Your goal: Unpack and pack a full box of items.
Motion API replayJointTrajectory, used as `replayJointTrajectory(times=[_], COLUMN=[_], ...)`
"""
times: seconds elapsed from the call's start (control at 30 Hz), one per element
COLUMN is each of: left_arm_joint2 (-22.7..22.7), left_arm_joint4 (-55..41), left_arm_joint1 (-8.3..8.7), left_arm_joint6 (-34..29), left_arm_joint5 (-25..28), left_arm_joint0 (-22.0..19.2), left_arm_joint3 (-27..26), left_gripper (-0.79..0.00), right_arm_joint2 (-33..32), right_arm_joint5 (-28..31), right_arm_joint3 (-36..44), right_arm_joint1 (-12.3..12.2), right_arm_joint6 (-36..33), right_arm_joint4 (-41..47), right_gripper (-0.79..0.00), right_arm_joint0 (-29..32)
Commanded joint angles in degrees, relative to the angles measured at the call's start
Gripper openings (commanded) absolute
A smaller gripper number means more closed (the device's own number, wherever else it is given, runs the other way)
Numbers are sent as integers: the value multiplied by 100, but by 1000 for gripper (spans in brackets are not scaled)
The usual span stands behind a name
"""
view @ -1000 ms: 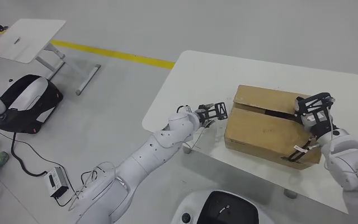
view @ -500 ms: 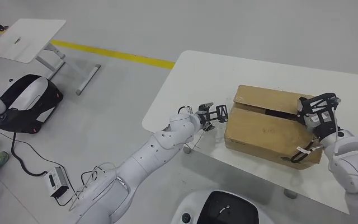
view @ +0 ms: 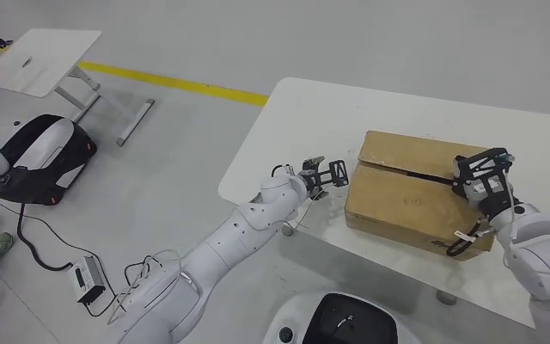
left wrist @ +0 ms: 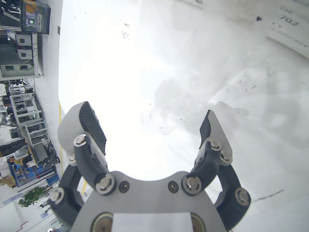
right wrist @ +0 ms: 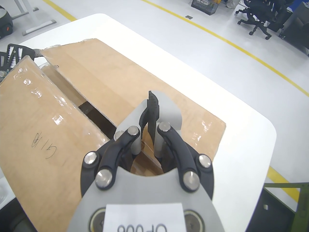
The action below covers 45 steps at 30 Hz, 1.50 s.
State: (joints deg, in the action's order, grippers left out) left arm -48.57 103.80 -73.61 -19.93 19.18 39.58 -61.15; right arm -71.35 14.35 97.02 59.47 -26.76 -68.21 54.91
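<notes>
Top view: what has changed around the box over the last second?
The right tool, shut, shifted slightly toward the robot at the box's right end, and the dark gap between the flaps narrowed. The left tool, open, and the box kept their places.

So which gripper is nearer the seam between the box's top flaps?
Right. The right gripper sits shut over the seam at one end of the box; the left gripper is open beside the box's other end, off the cardboard, above the table.
</notes>
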Motion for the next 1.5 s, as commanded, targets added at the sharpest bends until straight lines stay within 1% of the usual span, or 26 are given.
replayJointTrajectory(times=[0.0,0.03,0.07,0.1,0.13,0.17,0.2,0.23,0.27,0.5,0.6,0.73,0.9,1.03,1.17,1.33,1.47], left_arm_joint2=[85,140,192,234,277,305,334,362,381,434,411,309,79,-186,-525,-1046,-1403], left_arm_joint4=[33,70,94,90,85,65,78,108,111,133,170,217,292,464,567,663,714], left_arm_joint1=[-48,-75,-104,-134,-164,-193,-219,-242,-264,-388,-418,-423,-379,-293,-178,-17,82], left_arm_joint6=[41,62,68,86,103,113,132,145,156,196,188,194,104,-78,-213,-302,-322], left_arm_joint5=[-56,-86,-118,-149,-158,-171,-199,-245,-272,-461,-639,-868,-1164,-1410,-1359,-1112,-840], left_arm_joint0=[-44,-69,-92,-116,-142,-178,-218,-247,-275,-424,-436,-417,-322,-145,116,517,799], left_arm_joint3=[149,218,293,363,434,506,557,609,660,935,1002,1018,846,429,-229,-1182,-1776], left_gripper=[-12,-89,-212,-317,-403,-453,-539,-683,-785,-785,-785,-785,-785,-785,-785,-785,-785], right_arm_joint2=[4,4,1,1,-3,-6,-10,-16,-19,-50,-59,-59,-56,-65,-85,-114,-135], right_arm_joint5=[-10,-13,-22,-28,-37,-48,-52,-58,-61,-76,-68,-46,-27,-15,16,36,33], right_arm_joint3=[5,5,7,14,20,21,23,25,25,40,37,0,-43,-53,-60,-48,-33], right_arm_joint1=[7,10,14,18,21,25,28,31,34,55,63,76,93,104,110,118,125], right_arm_joint6=[-6,-15,-20,-25,-25,-19,-19,-21,-29,-61,-73,-97,-104,-104,-113,-130,-135], right_arm_joint4=[-6,-5,-5,-6,-11,-4,-5,-7,-6,23,21,31,61,54,53,67,60], right_gripper=[-785,-785,-785,-785,-785,-785,-785,-785,-785,-785,-785,-785,-785,-785,-785,-785,-785], right_arm_joint0=[5,6,6,5,2,5,6,8,12,34,32,4,-15,-17,-6,14,33])
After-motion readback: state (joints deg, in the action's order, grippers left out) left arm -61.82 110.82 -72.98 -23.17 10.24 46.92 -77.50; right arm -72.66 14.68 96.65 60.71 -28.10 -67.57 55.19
